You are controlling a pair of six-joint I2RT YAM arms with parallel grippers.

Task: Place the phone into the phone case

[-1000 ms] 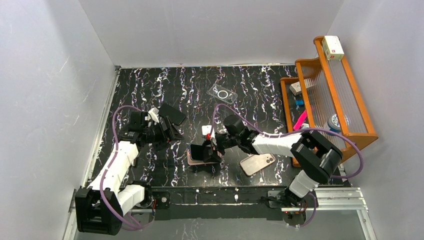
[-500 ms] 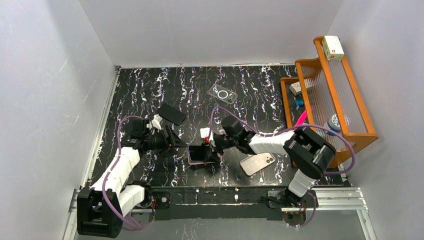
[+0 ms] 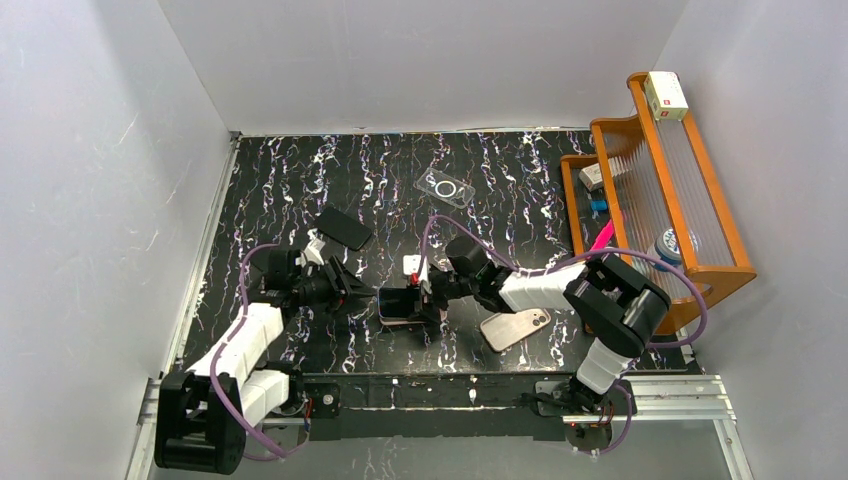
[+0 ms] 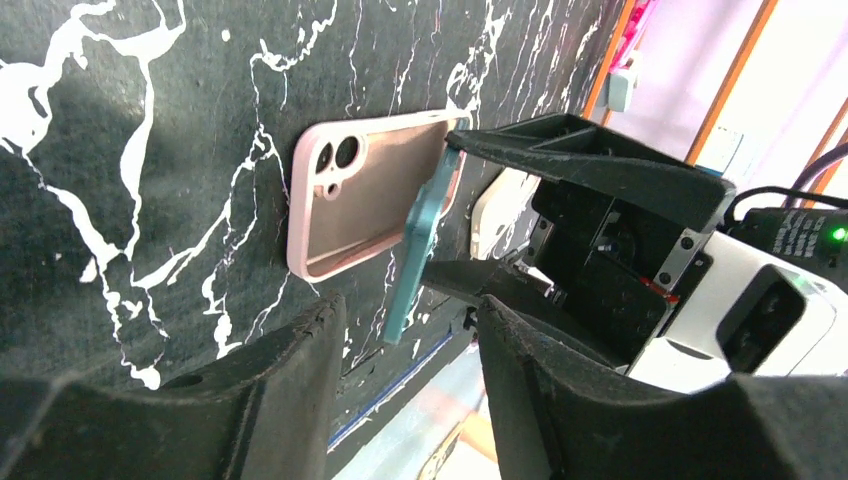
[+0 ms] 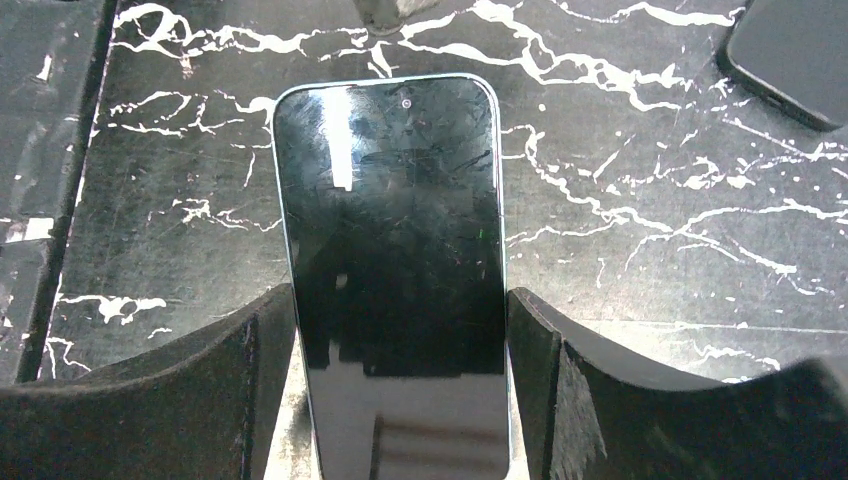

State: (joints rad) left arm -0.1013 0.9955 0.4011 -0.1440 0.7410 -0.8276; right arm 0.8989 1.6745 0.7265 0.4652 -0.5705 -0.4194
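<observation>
Phone (image 5: 390,200): teal-edged, dark screen facing the right wrist camera, clamped across both long edges by the right pincer (image 5: 400,310). Held tilted on edge over the phone case (image 4: 350,200). Seen edge-on from the left wrist, upper end close to the case's rim, lower end hanging out past its near rim; cannot tell whether touching. Phone case: pink, lying open side up on the surface (image 3: 300,170), camera cut-out at the end away from the right pincer, raised lip showing along the visible sides. Left pincer (image 4: 405,335): part open, holding nothing, low over the surface just left of the case, aimed at the phone's edge and apart from it. From above, only a narrow gap between the two pincers, with phone and case inside it. Near side: a slim strip of surface between the case and the front edge. Far side: a broad bare stretch reaching up to a clear case (image 3: 445,187). To the right: a second phone (image 3: 515,327), back up, beside the right arm and apart from the pink case. Beyond the left pincer: a dark phone (image 3: 345,228), lying flat. Along the right edge: a wooden rack (image 3: 690,220), well apart from both pincers.
</observation>
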